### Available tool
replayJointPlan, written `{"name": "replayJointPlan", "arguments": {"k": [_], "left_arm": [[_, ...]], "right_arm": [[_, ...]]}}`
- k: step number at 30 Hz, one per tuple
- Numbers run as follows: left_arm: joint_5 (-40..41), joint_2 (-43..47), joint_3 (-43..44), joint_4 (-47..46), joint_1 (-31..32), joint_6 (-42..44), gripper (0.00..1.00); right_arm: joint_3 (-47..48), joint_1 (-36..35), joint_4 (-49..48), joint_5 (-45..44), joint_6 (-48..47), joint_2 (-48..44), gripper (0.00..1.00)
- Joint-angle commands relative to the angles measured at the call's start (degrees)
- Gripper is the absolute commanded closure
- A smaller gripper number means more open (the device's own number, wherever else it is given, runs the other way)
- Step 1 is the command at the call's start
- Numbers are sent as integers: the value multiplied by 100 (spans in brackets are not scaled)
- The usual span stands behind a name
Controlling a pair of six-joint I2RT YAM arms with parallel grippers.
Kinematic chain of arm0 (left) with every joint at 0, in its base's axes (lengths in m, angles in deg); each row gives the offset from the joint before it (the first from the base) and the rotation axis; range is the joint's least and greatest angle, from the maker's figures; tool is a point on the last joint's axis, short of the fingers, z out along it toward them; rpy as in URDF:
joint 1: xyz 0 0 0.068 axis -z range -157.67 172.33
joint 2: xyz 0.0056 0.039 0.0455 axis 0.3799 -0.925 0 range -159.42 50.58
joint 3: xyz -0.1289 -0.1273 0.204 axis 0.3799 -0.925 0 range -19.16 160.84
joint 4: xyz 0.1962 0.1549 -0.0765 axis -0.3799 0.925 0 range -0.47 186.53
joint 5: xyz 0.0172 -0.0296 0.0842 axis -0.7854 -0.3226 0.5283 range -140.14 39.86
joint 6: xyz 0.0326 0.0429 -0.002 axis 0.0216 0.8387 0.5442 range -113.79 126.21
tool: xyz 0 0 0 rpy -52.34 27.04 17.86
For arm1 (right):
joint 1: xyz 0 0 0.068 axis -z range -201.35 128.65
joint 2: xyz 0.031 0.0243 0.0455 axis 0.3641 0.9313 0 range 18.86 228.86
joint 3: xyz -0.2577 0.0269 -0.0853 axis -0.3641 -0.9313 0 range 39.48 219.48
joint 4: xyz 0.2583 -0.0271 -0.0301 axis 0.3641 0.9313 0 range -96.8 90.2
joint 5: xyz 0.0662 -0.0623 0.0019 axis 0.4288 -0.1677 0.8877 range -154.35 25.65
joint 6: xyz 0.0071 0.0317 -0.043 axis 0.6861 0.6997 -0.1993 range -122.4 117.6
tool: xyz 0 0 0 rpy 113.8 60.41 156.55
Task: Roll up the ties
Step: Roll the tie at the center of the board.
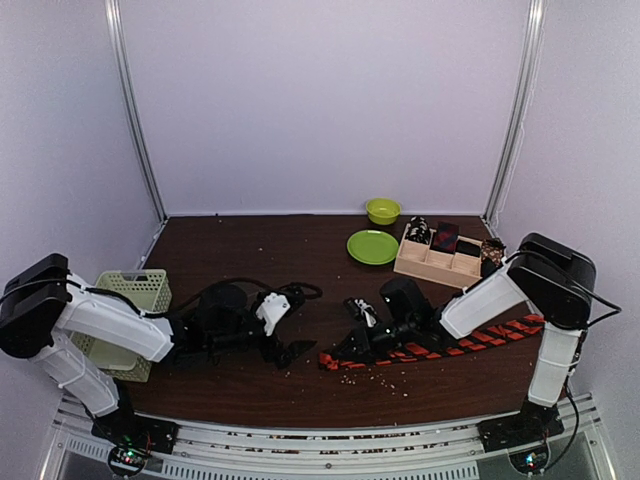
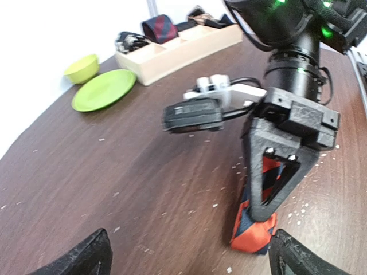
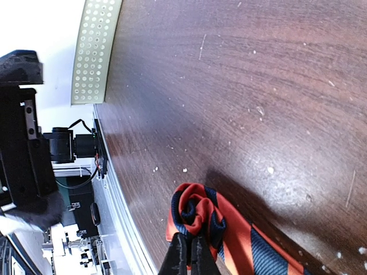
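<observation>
The long orange-red fabric necktie with dark diagonal stripes [image 1: 485, 338] is lying at five o'clock on the dark wooden counter [image 1: 250, 250]. The right pincer [image 3: 189, 255] is clamping its rolled end [image 3: 195, 209]. At the roll's nine o'clock, the left pincer [image 2: 189, 258] is holding its fingers wide apart.

A lab test cell: plain white walls [image 1: 320, 100], aluminium rails [image 1: 135, 110], brown table [image 1: 250, 250]

Orange-red tie [image 3: 235, 235] with navy stripes, lime plate [image 1: 372, 247], lime bowl [image 1: 383, 210], pale green basket [image 1: 135, 277]
</observation>
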State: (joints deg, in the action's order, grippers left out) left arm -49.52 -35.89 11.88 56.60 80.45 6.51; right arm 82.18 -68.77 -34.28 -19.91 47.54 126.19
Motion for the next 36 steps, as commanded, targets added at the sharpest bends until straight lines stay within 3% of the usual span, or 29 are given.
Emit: {"name": "replayJointPlan", "arguments": {"k": [1, 10, 23, 26, 36], "left_arm": [[-563, -543, 183, -666, -3, -111, 2], [-341, -1089, -389, -2481, 23, -231, 2], [-1294, -1766, -504, -2914, 110, 73, 7], [-1294, -2021, -578, -3476, 115, -38, 7], [-1452, -2907, -28, -3780, 119, -331, 17]], "right_arm": [[-61, 60, -286, 111, 116, 237, 100], [-285, 189, -460, 137, 9, 323, 100], [-363, 341, 224, -70, -250, 373, 100], [-358, 372, 509, -191, -420, 342, 100], [-222, 369, 1474, -722, -1116, 239, 100]]}}
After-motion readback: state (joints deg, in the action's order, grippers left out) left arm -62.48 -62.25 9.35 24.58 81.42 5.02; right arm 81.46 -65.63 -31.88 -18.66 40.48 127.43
